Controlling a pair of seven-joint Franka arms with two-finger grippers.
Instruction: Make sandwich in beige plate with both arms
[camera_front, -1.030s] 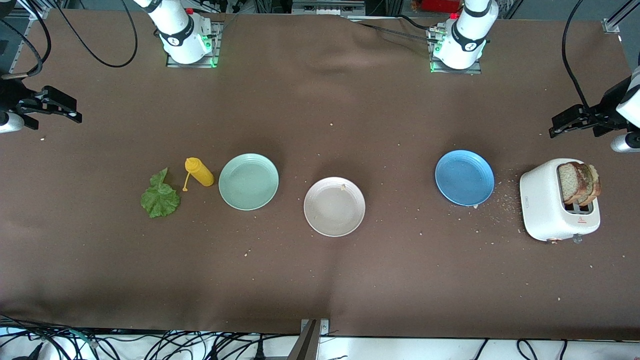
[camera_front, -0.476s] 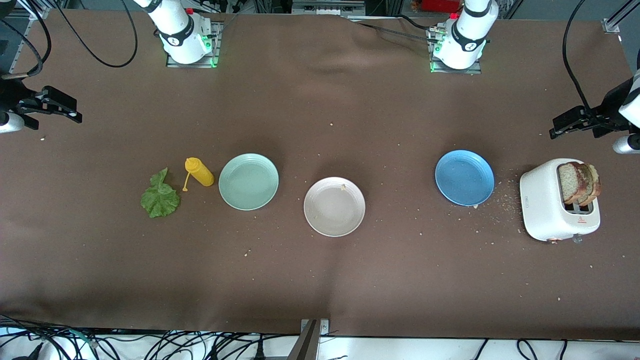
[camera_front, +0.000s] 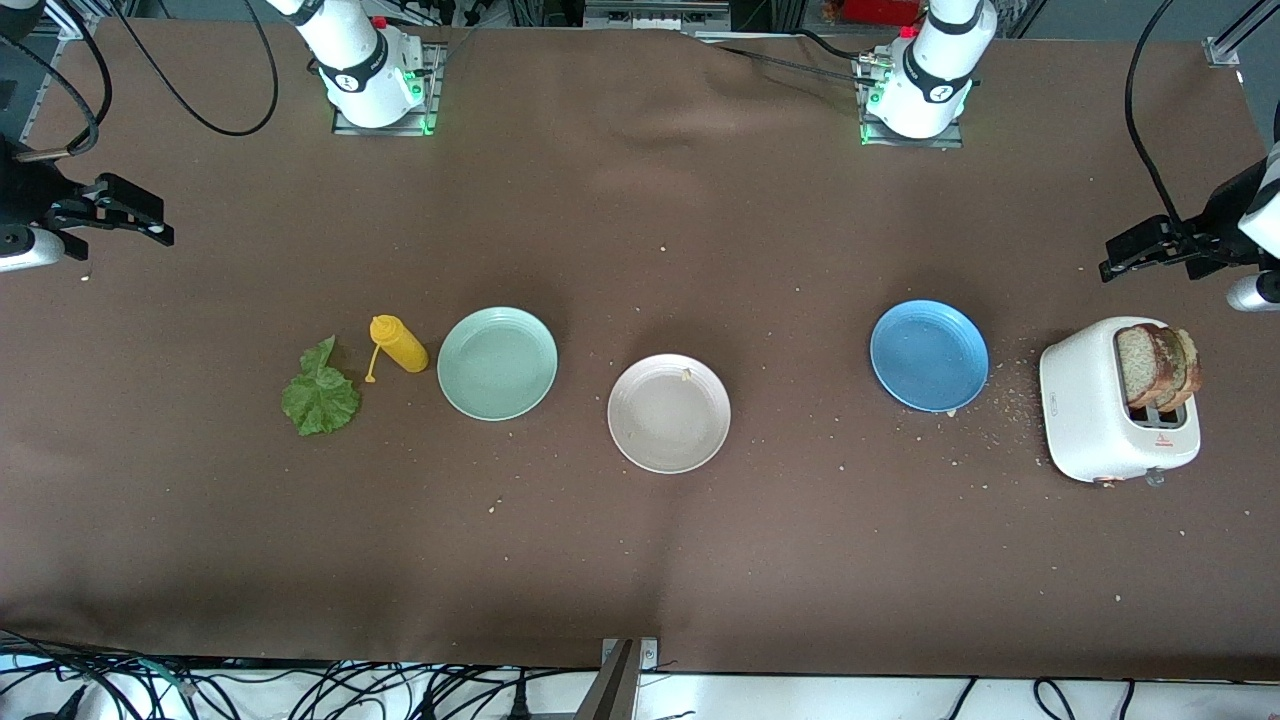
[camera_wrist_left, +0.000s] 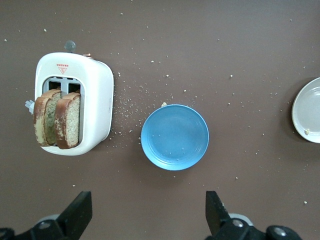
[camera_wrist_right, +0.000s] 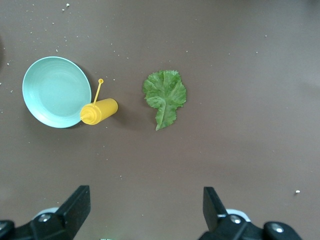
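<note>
Beige plate (camera_front: 669, 413) empty, grippers apart.

A brown cloth-covered table (camera_front: 640, 560) carries a row of things: a lettuce leaf (camera_front: 320, 395), a yellow squeeze bottle (camera_front: 400, 343), a mint-green plate (camera_front: 497, 362), the beige plate (camera_front: 668, 412), a blue plate (camera_front: 929, 355), and a white toaster (camera_front: 1085, 415) amid scattered crumbs (camera_front: 1010, 405).

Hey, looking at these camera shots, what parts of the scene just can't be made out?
- Bread slices: lower halves hidden in the toaster slots, every view.
- Beige plate: cut by the left wrist view's edge.
- Speck on the beige plate's rim: too small to identify, front view.
- Both arms: upper links cut off by the front view's edges.
</note>
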